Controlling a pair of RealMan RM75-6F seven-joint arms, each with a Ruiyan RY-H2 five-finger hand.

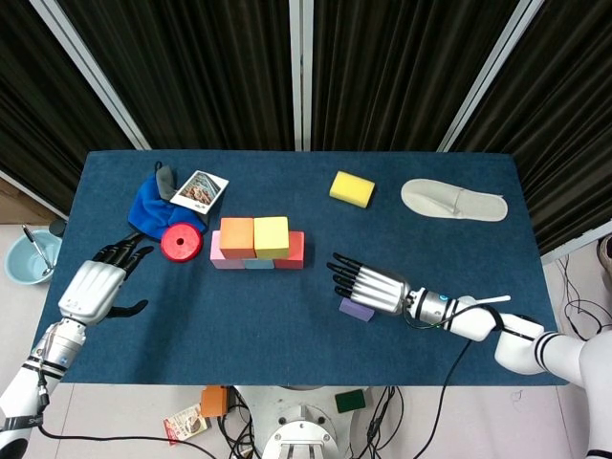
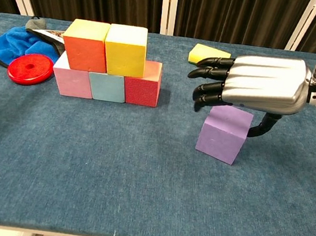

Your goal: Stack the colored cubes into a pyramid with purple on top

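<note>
Over the purple cube hovers the right hand (fingers spread).

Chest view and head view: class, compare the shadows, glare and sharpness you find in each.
Chest view: sharp throughout; soft glare on the right hand, its shadow darkening the top of the purple cube; the stack casts a faint shadow on the cloth. Head view: even overhead light, short shadows, a slight shine on the left hand, curtains very dark.
</note>
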